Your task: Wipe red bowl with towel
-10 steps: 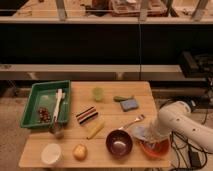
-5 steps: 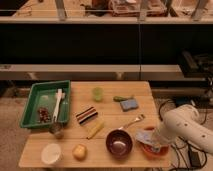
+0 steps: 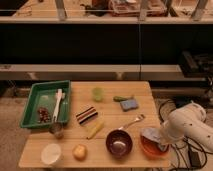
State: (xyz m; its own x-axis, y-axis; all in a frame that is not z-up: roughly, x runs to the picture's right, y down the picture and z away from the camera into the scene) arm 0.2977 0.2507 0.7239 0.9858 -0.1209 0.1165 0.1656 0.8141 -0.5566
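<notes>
The red bowl (image 3: 150,148) sits at the front right corner of the wooden table (image 3: 110,117). A crumpled pale towel (image 3: 150,134) lies in the bowl against its far rim. My white arm (image 3: 186,127) reaches in from the right, and its gripper (image 3: 161,144) is down at the bowl's right side, against the towel. The arm's wrist hides the right part of the bowl.
A dark purple bowl (image 3: 119,142) stands just left of the red one, with a fork (image 3: 132,121) behind it. A blue sponge (image 3: 129,104), green cup (image 3: 98,93), striped block (image 3: 87,114), green tray (image 3: 32,98), white bowl (image 3: 51,153) and yellow fruit (image 3: 79,151) fill the rest.
The arm has shifted a little right over the red bowl, and the towel has moved within the bowl with it. Nothing else on the table has moved.
</notes>
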